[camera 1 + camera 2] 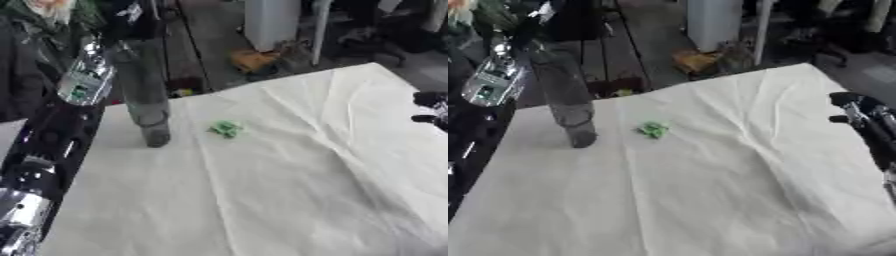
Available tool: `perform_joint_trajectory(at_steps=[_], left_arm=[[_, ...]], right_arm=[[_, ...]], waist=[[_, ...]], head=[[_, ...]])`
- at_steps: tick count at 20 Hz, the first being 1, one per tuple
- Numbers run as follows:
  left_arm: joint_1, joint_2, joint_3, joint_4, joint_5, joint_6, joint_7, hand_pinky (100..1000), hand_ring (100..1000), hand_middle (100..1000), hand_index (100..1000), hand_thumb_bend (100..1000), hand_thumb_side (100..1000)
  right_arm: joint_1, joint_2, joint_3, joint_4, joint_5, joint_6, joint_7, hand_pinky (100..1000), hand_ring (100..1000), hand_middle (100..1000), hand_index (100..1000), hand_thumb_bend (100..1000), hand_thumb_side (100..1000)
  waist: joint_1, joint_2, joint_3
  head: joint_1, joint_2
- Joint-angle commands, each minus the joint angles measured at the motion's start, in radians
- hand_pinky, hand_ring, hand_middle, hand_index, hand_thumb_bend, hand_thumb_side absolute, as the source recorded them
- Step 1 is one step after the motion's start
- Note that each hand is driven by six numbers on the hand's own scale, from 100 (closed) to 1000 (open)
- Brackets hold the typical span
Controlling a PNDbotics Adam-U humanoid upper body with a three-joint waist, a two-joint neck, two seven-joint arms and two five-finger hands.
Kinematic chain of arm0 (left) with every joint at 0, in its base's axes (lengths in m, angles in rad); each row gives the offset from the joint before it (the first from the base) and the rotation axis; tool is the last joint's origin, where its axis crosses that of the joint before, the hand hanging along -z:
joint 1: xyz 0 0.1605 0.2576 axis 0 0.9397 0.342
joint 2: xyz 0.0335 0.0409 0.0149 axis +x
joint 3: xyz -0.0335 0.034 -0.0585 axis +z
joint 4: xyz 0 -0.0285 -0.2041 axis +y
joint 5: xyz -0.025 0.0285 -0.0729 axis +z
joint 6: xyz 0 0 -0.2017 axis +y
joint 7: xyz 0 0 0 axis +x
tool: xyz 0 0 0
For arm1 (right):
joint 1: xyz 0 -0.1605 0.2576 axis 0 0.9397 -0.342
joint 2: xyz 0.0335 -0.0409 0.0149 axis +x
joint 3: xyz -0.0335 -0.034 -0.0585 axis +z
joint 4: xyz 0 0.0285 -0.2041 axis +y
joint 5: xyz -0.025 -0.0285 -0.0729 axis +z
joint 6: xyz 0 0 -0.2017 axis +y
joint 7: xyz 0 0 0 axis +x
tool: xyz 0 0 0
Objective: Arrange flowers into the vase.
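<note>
A tall clear glass vase [144, 95] stands upright near the far left of the tabletop [289, 190], which is draped in a creased white cloth [710, 200], and a pale flower [48, 7] with dark green leaves shows blurred at the upper left corner above it. A small green scrap [227, 128] lies on the cloth just to the right of the vase's base, apart from it. The left hand [122, 20] is up by the vase's top, its fingers too blurred to tell if they grasp anything, while the right hand [859, 112] is held above the table at the right edge with fingers spread, grasping nothing.
</note>
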Motion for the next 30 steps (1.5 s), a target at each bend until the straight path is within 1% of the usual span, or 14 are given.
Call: perform_joint_trajectory(at_steps=[1,6,10,30], left_arm=[[-0.032,0.036,0.008,-0.012,-0.045,0.029,-0.023,810,814,804,716,1000,546],[-0.032,0.038,0.013,-0.009,-0.102,0.065,-0.064,825,822,811,725,1000,540],[-0.031,0.038,0.016,-0.008,-0.137,0.08,-0.083,831,824,812,728,1000,535],[-0.019,0.037,0.01,0.019,-0.245,0.118,-0.165,861,837,819,743,1000,521]], right_arm=[[-0.011,-0.026,-0.008,-0.006,0.008,0.001,0.001,753,893,803,772,100,655],[-0.01,-0.027,-0.008,-0.004,0.009,0.001,0.002,752,892,803,771,100,657],[-0.009,-0.027,-0.008,-0.003,0.009,0.001,0.003,753,892,803,771,100,658],[-0.005,-0.027,-0.011,-0.002,0.011,0.001,0.004,752,892,803,768,100,662]], waist=[[-0.003,-0.016,0.002],[-0.002,-0.018,0.005],[-0.001,-0.018,0.006],[0.001,-0.016,0.007]], head=[[-0.003,0.003],[-0.004,0.004],[-0.006,0.003],[-0.011,0.006]])
